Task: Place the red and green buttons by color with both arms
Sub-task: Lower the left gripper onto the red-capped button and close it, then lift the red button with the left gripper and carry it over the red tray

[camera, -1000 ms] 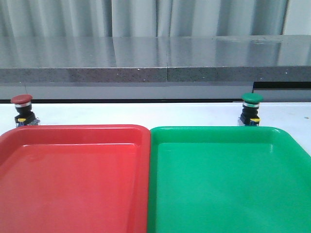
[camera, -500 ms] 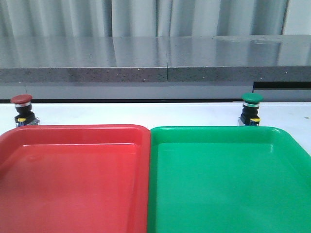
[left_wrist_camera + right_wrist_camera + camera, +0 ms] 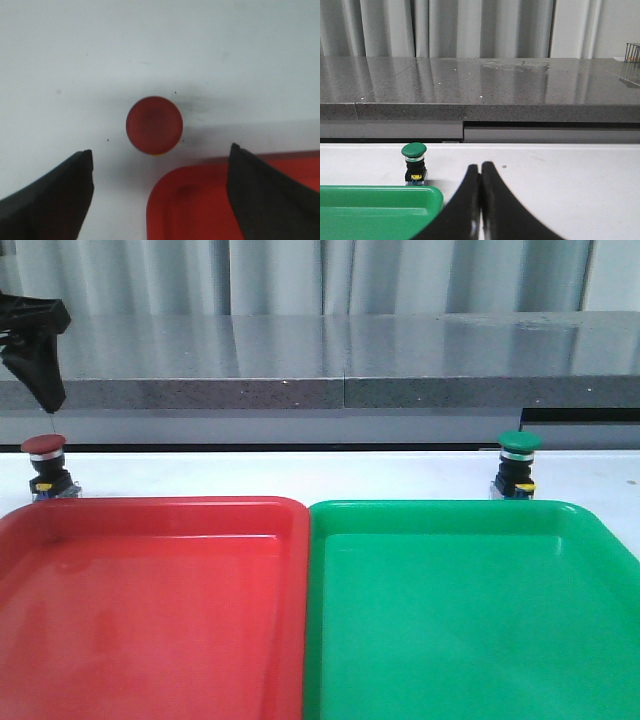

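Table (image 3: 300, 472): we see a white surface running across the middle of the front view, with a grey stone ledge (image 3: 320, 360) and pale curtains (image 3: 300, 275) behind it.
Red tray (image 3: 150, 610): we find it filling the lower left of the front view; one corner also shows at the bottom of the left wrist view.
Green tray (image 3: 470, 610): it fills the lower right of the front view and lies edge to edge with the red tray.
Left gripper (image 3: 159, 187): we see its two dark fingers (image 3: 52, 200) spread wide apart, holding nothing. In the left wrist view the red cap lies between them and ahead of the tips, touching neither. In the front view only a dark part of the gripper shows at the upper left edge, above the red button and apart from it.
Right gripper (image 3: 480, 172): we see its two fingertips pressed together with nothing between them, at the bottom centre of the right wrist view.
Red button (image 3: 45, 468): it stands upright on the table at the far left of the front view, just beyond the red tray's far rim.
Green button (image 3: 518, 465): it stands upright on the table at the right of the front view, just beyond the green tray's far rim, well apart from the right gripper.
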`<state>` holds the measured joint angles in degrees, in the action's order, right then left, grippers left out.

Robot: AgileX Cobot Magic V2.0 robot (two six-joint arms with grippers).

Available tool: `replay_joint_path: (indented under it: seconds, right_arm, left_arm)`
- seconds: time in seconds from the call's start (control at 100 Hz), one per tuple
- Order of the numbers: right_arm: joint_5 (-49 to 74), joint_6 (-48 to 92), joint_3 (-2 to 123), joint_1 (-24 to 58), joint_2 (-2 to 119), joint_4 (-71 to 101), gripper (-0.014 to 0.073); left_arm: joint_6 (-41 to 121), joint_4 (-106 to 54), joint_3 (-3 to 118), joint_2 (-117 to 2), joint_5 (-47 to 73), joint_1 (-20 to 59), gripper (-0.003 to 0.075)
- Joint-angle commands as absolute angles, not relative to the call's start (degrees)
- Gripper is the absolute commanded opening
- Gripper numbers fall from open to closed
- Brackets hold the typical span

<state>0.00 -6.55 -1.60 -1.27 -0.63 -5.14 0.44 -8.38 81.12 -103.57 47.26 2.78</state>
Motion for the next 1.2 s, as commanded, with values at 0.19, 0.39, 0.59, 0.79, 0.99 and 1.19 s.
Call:
replay_joint_path:
  seconds: [0.19,0.39,0.59,0.79,0.99,1.19]
  right_arm:
    - [-4.2,-6.5,-0.5,-1.4,-1.9,-5.6,-0.0064]
    - [-4.2,-6.5,-0.5,-1.4,-1.9,-5.6,-0.0064]
    - [-4.2,-6.5,-0.5,-1.4,-1.9,-5.6,-0.0064]
    - [-4.2,-6.5,-0.5,-1.4,-1.9,-5.6,-0.0064]
    - [-4.2,-6.5,-0.5,-1.4,-1.9,-5.6,-0.0064]
    - [-4.2,-6.5,-0.5,-1.4,-1.9,-5.6,-0.0064]
  left_arm:
    - [0.0,-9.3,89.5,-108.9,46.4,3.1,0.0531]
    - [0.0,-9.3,90.1,-111.7,46.3,3.1,0.0531]
    - [0.0,-9.2,90.2,-112.1,45.8,3.1,0.0419]
    - [0.0,-9.3,90.2,-112.1,45.9,3.1,0.0185]
    - [0.0,-10.9,90.6,-110.6,45.2,3.1,0.0132]
    - [0.0,-12.4,90.6,-105.3,45.3,3.8,0.0132]
